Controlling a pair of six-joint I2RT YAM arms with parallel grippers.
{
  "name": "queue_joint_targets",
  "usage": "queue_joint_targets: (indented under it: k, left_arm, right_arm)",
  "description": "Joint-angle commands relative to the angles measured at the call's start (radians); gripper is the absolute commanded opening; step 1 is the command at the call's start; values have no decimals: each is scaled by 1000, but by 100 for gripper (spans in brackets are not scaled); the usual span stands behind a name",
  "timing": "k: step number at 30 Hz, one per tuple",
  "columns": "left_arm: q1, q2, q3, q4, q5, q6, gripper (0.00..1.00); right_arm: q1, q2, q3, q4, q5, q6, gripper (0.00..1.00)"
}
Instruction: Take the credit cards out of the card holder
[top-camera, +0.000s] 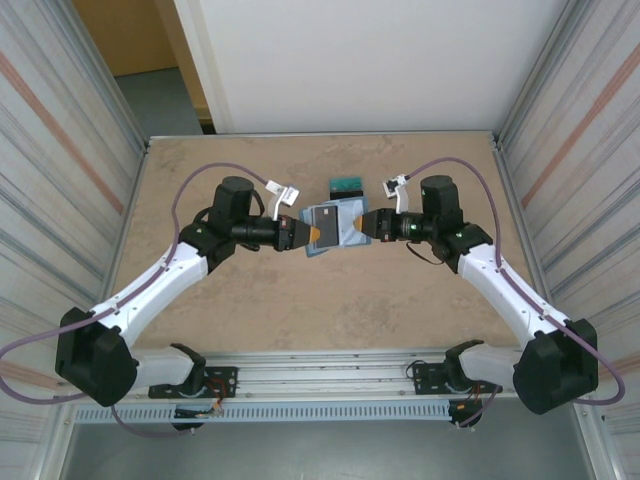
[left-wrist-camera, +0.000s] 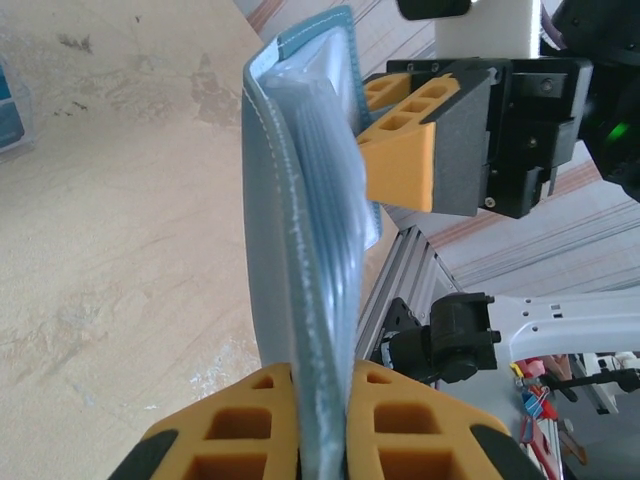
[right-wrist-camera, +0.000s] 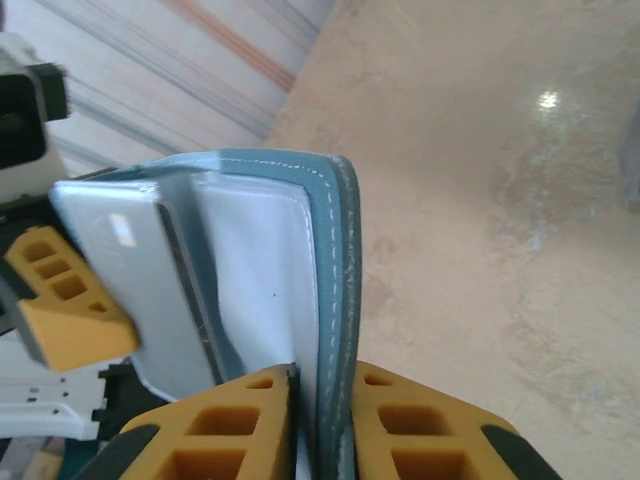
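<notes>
- The card holder (top-camera: 338, 226) is over the middle of the table (top-camera: 250, 310), between the two arms, and it is opened like a book.
- The left gripper (left-wrist-camera: 322, 385) is closed on the edge of one panel. Its two orange fingers (left-wrist-camera: 240, 425) press on the panel from both sides.
- The right gripper (right-wrist-camera: 325, 385) is closed in the same way on the edge of the other panel, and the teal outer face with its pale stitching stands straight up from between its fingers.
- From above, the two grippers face each other, with the holder stretched between them.
- A dark card (top-camera: 324, 218) sits on the left half of the holder, on the paler inner face, near the left gripper.
- In the left wrist view, the inner side shows several thin layers one over another. I cannot tell whether they are cards or only pockets.
- A clear box with teal and black things in it stands on the table just behind the holder, on the far side from the arms.
- The holder hangs well above the table.
</notes>
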Motion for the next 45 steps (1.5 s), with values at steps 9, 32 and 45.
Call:
queue_joint_targets:
  k: [9,32,45]
  left_arm:
    - [19,19,-42,130,43,-77,62]
    - [22,-49,-153,-57,-513,-141,99]
    - [-2,-44,-168,-45,-542,-126,99]
  right_arm:
    - [-7,-33,-37,57,-55,63,0]
    - [31,41,-84,-75,179,262,0]
    - [133,314,-24,8,149,284,0]
